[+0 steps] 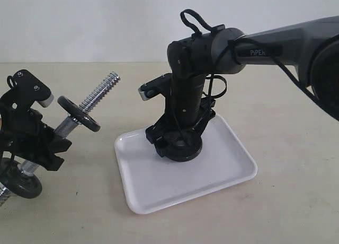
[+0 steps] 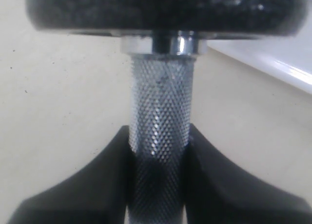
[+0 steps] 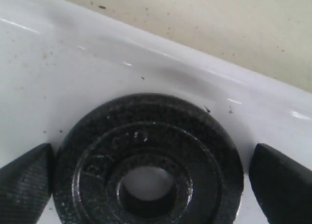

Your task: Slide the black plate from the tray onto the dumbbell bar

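**Status.** The right gripper [image 1: 179,144] is released, its jaws at full spread, and hangs directly over the black plate [image 3: 146,170]. The plate lies flat on the tray [image 1: 212,175], close to the tray's far edge and about midway along it. In the right wrist view each finger [image 3: 24,185] sits just beside the plate rim. The left gripper [image 2: 158,185] is clenched on the knurled middle of the dumbbell bar [image 2: 161,117]. It holds the bar tilted above the table [image 1: 286,212], with the threaded end [image 1: 103,90] pointing up toward the tray.

**Hazards.**
- Uneven closure. The plate is roughly centred between the fingers. Still, a finger that touches first could push it across the glossy tray before the other meets it, so the grip may land skewed.
- Thin, flat plate. Fingertips set too high may slip off the raised rim; set too low, they may scrape the tray.
- Tray drag. A sideways push may shift the tray itself.
- Misaligned hole. A tilted plate may catch on the coarse thread and jam.
- Bar rotation. Insertion force could turn the bar in the left gripper's hold.

**Clearances.** The tray's low rim lies close beyond the plate, so lift the plate upward before moving it sideways. The table between the tray's left edge and the bar appears bare. The threaded end is free above the mounted disc [image 1: 79,114]. A second disc [image 1: 21,183] sits at the bar's lower end.
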`<state>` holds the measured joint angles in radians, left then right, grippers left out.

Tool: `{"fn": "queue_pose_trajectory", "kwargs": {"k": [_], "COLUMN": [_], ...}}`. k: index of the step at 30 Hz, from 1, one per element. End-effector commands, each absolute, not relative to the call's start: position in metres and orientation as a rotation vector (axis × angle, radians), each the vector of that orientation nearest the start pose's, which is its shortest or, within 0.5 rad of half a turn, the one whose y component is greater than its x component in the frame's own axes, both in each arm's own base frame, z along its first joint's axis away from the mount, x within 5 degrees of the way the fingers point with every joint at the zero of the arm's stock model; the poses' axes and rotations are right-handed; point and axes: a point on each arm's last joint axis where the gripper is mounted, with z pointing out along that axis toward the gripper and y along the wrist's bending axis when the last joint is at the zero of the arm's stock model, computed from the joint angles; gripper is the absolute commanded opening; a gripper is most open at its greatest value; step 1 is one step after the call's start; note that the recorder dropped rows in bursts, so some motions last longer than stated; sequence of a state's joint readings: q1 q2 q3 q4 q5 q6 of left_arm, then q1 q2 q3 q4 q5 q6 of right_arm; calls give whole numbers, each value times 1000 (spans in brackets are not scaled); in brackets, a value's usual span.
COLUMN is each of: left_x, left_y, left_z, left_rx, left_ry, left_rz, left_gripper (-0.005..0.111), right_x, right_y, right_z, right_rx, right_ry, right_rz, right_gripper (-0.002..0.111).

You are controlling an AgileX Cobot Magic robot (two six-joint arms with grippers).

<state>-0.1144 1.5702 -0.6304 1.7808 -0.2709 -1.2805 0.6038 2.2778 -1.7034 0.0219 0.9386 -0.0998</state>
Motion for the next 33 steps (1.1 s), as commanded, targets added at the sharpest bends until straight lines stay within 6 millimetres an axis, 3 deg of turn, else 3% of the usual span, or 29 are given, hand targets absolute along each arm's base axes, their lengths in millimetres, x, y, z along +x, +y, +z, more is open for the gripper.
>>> {"fn": "queue_pose_trajectory", "kwargs": {"k": [1, 24, 26, 31, 33], "left_x": [276, 276, 276, 276, 276], "left_y": [-59, -58, -58, -58, -58], "left_z": [189, 189, 189, 189, 189], "left_rx": [798, 797, 797, 797, 797], "left_ry": [2200, 2200, 2200, 2200, 2200], "left_rz": [-186, -183, -183, -183, -183], "left_gripper": [4, 4, 4, 4, 4], "right_x": [369, 367, 365, 361, 360], "right_y": [255, 257, 257, 258, 259], "right_z": [105, 105, 105, 106, 106], "right_rx": [-1048, -1029, -1029, -1012, -1010], "right_ry": [2947, 2967, 2985, 3031, 3033], "right_rz": [54, 96, 98, 143, 158], "right_gripper": [105, 102, 95, 43, 30]}}
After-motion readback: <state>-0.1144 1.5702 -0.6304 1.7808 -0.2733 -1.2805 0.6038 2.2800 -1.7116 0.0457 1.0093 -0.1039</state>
